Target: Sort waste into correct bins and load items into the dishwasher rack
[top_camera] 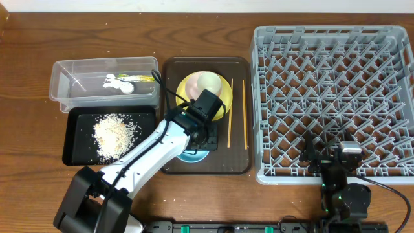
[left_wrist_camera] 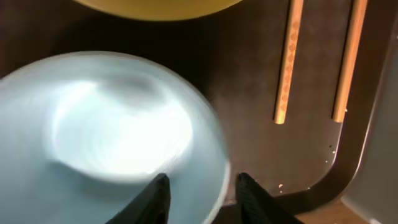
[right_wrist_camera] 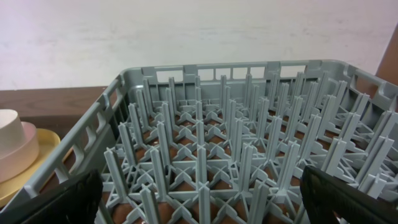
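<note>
Currently my left gripper point(left_wrist_camera: 203, 177) is partly open and grips nothing. Its jaws straddle the right-hand rim of the pale blue round bowl point(left_wrist_camera: 124, 130), lower left of the wrist frame, on the dark brown serving tray point(left_wrist_camera: 249, 93). The grey lattice dishwasher rack point(top_camera: 333, 97) lies at overhead right.

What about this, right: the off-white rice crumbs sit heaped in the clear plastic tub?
No. The off-white rice crumbs are heaped in the shallow black tray, not the clear plastic tub, as the overhead view shows.
</note>
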You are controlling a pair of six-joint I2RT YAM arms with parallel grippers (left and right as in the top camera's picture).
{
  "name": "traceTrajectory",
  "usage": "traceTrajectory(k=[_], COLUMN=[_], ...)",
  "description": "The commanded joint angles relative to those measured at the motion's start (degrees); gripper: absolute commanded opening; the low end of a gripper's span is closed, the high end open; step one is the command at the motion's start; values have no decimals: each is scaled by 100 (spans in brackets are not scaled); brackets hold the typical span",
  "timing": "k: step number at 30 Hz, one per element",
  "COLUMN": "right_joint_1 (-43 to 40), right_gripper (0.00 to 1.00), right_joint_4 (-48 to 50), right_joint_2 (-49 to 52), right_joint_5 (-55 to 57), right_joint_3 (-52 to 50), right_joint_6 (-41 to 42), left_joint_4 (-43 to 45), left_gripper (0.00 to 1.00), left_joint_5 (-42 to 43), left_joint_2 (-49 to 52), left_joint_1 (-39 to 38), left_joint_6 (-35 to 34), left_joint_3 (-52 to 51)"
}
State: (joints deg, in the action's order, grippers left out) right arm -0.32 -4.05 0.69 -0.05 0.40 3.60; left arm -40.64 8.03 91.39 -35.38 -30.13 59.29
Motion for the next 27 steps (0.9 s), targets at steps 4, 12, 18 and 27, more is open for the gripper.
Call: traceTrajectory(k=[4,12,18,27], right_joint_1=[-42,-42,-42,-42], right_gripper=[99,99,99,99], right_joint_4=[-22,-22,-22,-22], right_joint_2=[-31,-31,-31,-31], right_joint_5=[-2,0,-2,-2], right_joint_3=[-11,-11,-11,-11], right_joint_6=[-68,-68,-70,-70], left_joint_4=[-79,-81,-85,-83], left_gripper=[41,47,71,86], left_joint_5=[-487,-487,-487,-487], left_joint_2=[-94,-866,-1228,-1231], left_joint_1=[402,1593,2194,2310], left_joint_6=[4,199,197,197], left_joint_3=[195,435,433,433])
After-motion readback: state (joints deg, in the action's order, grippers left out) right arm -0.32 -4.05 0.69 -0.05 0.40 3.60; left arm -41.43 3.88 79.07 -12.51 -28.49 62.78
